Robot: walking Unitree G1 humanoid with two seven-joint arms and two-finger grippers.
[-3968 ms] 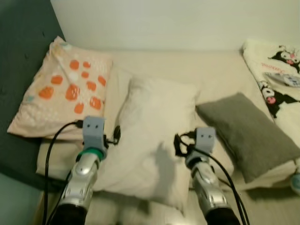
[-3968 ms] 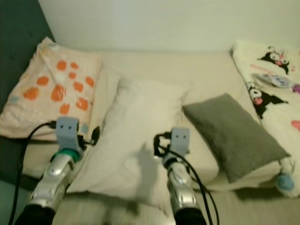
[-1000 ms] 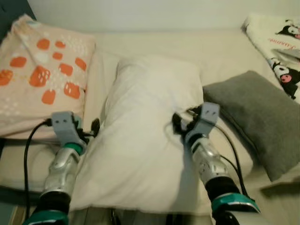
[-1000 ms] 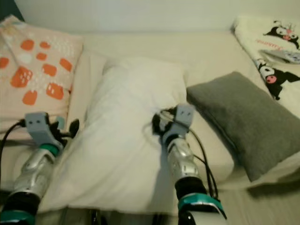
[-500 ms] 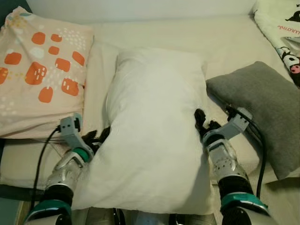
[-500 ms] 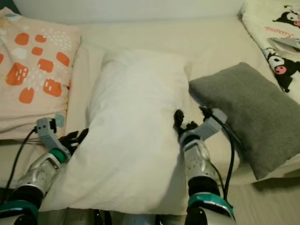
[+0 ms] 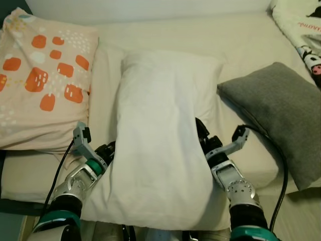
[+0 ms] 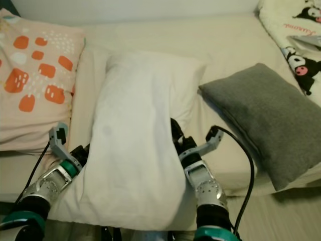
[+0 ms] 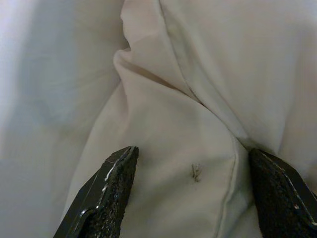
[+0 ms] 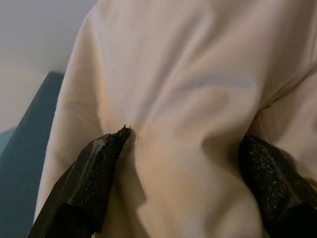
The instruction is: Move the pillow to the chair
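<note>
Bed surface, items listed from the robot's left to its right. Orange-patterned pillow: pale peach with orange blocks, lying flat at the far left edge of the cream mattress. Left gripper: at the left long edge of the white pillow, black fingers pressed into the fabric; in the left wrist view the fingers stand wide apart with a fold of cream cloth bulging between them, not pinched shut. White pillow: the task's thing, lying lengthwise in the middle of the bed, long axis running away from the robot, squeezed narrower at its near half between the two grippers, its far end broader and resting on the mattress. Right gripper: against the right long edge of the white pillow, tips buried in the fabric; in the right wrist view its fingers are spread wide with the pillow's bulk filling the gap. Grey pillow: flat, angled, just beside the white pillow's far right corner. Cartoon-print blanket: white with black figures, at the far right corner.
</note>
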